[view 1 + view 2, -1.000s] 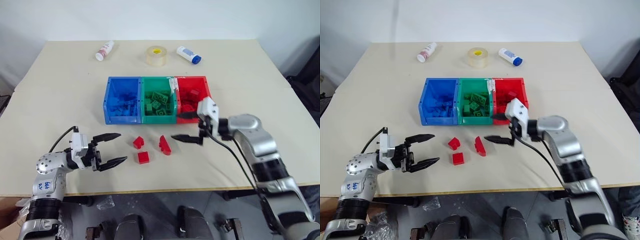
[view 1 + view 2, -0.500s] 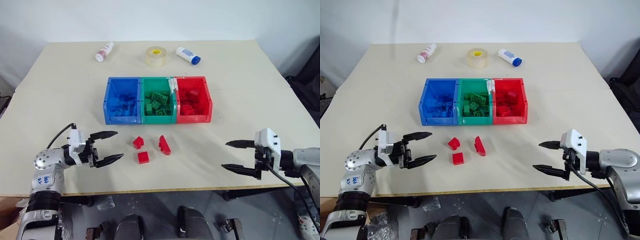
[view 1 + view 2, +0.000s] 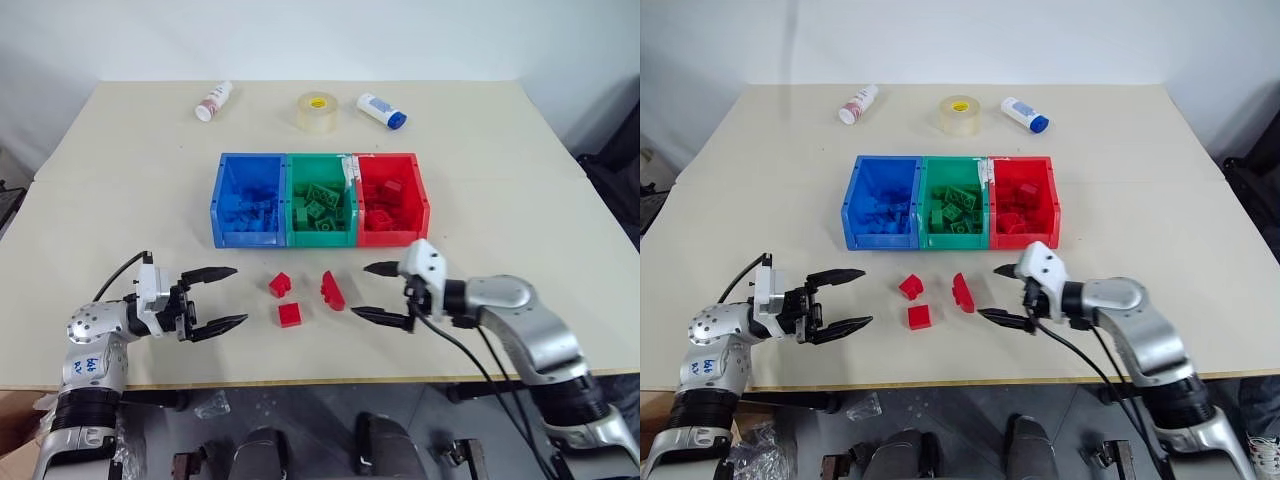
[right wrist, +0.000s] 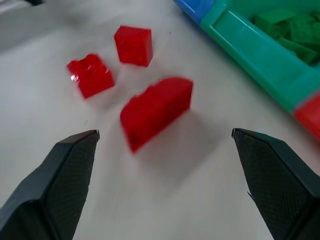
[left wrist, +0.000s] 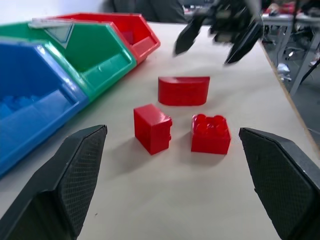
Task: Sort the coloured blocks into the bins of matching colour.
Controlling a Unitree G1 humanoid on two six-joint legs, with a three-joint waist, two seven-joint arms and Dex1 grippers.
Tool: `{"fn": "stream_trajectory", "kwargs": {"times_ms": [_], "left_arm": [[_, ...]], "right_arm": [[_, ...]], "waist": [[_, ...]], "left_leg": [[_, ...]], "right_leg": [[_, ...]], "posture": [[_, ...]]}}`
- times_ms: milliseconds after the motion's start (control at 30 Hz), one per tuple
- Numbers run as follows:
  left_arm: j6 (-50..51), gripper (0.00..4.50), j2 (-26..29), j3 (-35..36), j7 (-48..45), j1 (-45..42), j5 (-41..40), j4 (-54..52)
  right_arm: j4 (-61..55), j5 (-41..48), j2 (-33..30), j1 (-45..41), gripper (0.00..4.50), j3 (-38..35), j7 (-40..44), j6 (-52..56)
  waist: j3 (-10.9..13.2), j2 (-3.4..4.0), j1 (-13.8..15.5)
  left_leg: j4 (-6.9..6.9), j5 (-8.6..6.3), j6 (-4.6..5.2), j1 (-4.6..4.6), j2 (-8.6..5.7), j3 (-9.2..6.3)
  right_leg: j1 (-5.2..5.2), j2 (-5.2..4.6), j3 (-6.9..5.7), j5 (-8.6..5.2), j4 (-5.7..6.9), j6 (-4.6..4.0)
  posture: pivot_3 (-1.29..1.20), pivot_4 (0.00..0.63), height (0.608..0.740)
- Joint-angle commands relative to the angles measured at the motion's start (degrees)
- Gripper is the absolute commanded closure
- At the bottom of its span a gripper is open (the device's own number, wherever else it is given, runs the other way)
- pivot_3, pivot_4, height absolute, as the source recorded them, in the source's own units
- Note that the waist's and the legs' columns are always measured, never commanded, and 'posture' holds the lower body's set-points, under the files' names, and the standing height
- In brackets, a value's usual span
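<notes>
Table (image 3: 520,170) holds three red blocks (image 3: 290,314) (both tools agape).

No legible text; blue handwriting on left arm (image 3: 88,366) unreadable.

Three loose red blocks (image 3: 290,314), three joined bins (image 3: 320,239), two white bottles (image 3: 213,101), one tape roll (image 3: 316,110)

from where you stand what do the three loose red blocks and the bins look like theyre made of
The red blocks look like hard moulded plastic: glossy, with raised studs and crisp edges. The bins also appear to be plastic, smooth with a slight sheen and thin moulded walls. The table looks like matte wood or laminate; which one is unclear.
</notes>
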Motion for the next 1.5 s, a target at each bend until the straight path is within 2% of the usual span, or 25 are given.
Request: {"fn": "stream_trajectory", "kwargs": {"times_ms": [33,200,233,300,600,833,967,1100,1233,1300,1333,1500], "left_arm": [[0.54,0.0,-0.08,1.28,0.6,2.17,-1.83,-4.31],[1.12,0.0,-0.21,1.7,1.82,4.18,-1.86,-6.88],[1.17,0.0,-0.23,1.79,2.02,4.59,-1.93,-7.3],[1.22,0.0,-0.24,1.84,2.25,5.11,-2.03,-7.84],[1.01,0.0,-0.8,1.49,2.54,6.03,-2.1,-8.71],[0.86,0.0,-1.1,1.21,1.68,4.06,-1.68,-6.7],[0.72,0.0,-1.26,1.08,1.35,3.11,-1.43,-5.67],[0.5,0.0,-1.23,0.93,0.93,2.29,-1.2,-4.58],[0.23,0.0,-1.5,0.51,0.56,0.71,-0.83,-3.18],[0.03,0.0,-1.58,0.32,0.42,-0.09,-0.72,-2.42],[-0.12,0.0,-1.63,0.2,0.3,-0.6,-0.67,-1.99],[-0.68,0.0,-1.66,0.08,-0.05,-1.59,-0.55,-0.89]], "right_arm": [[4.05,-2.91,4.41,-2.33,0.05,3.13,-3.41,-1.0],[7.28,-5.18,7.89,-3.6,0.05,5.21,-4.59,-2.28],[7.5,-5.54,8.3,-3.58,0.22,5.21,-5.01,-2.69],[7.55,-5.7,8.67,-3.39,0.67,5.22,-5.08,-3.24],[3.57,-5.04,8.19,-1.46,3.72,4.09,-5.4,-3.25],[-1.6,-1.67,6.86,-2.14,3.74,0.11,-5.0,-0.66],[-3.68,1.26,5.37,-4.46,3.74,-5.46,-6.08,1.21],[1.95,-0.37,2.9,-9.3,3.74,-9.72,-8.14,-0.75],[15.56,-4.33,1.54,-17.12,3.74,-10.88,-10.48,-5.9],[22.01,-6.52,1.35,-20.22,2.98,-10.35,-11.22,-8.51],[24.6,-7.12,1.36,-21.44,2.8,-10.04,-10.76,-10.05],[30.01,-8.02,1.44,-23.99,1.07,-9.59,-8.56,-14.34]], "waist": [[0.0,-0.01,-0.11],[-0.01,-0.01,-0.14],[-0.01,0.0,-0.15],[-0.01,0.0,-0.15],[-0.01,0.0,-0.15],[-0.01,0.0,-0.06],[0.0,0.0,-0.07],[0.0,-0.01,-0.11],[0.0,0.0,-0.27],[0.0,0.0,-0.33],[0.0,0.0,-0.36],[0.0,0.01,-0.43]], "left_leg": [[0.0,0.0,0.0,0.01,0.0,0.01],[0.0,0.0,0.0,0.0,0.01,0.0],[0.01,0.0,0.0,0.01,0.01,0.02],[0.01,0.0,0.0,0.01,0.01,0.02],[0.0,-0.01,0.0,0.01,0.01,0.01],[0.01,-0.01,0.0,0.01,0.01,0.0],[0.0,-0.02,0.01,0.01,0.01,0.01],[0.0,-0.02,0.01,0.01,0.01,0.02],[-0.01,-0.02,0.0,0.03,0.0,0.05],[-0.02,-0.01,0.0,0.03,0.01,0.06],[-0.04,-0.01,0.0,0.01,0.01,0.06],[-0.09,-0.01,0.0,0.0,0.0,0.11]], "right_leg": [[0.01,0.0,0.0,0.0,-0.01,0.0],[-0.02,0.0,0.0,-0.01,0.06,-0.01],[-0.02,0.0,0.02,-0.01,0.06,-0.01],[-0.02,0.0,0.02,0.0,0.06,-0.01],[-0.02,0.0,0.01,-0.01,0.07,-0.01],[-0.02,0.0,0.0,-0.01,0.05,-0.01],[-0.02,0.0,0.01,-0.01,0.05,-0.01],[-0.03,0.0,0.01,-0.01,0.04,-0.01],[-0.02,0.0,0.02,-0.01,0.04,-0.01],[-0.03,0.01,0.02,-0.01,0.06,-0.01],[-0.05,0.01,0.02,-0.01,0.05,-0.01],[-0.05,0.01,0.02,0.0,-0.03,0.0]], "posture": [[0.0,0.15,0.74],[0.0,0.15,0.74],[0.0,0.15,0.74],[0.0,0.15,0.74],[0.0,0.15,0.74],[0.0,0.15,0.74],[0.0,0.15,0.74],[0.0,0.15,0.74],[0.0,0.15,0.74],[0.0,0.15,0.74],[0.0,0.15,0.74],[0.0,0.15,0.74]]}}
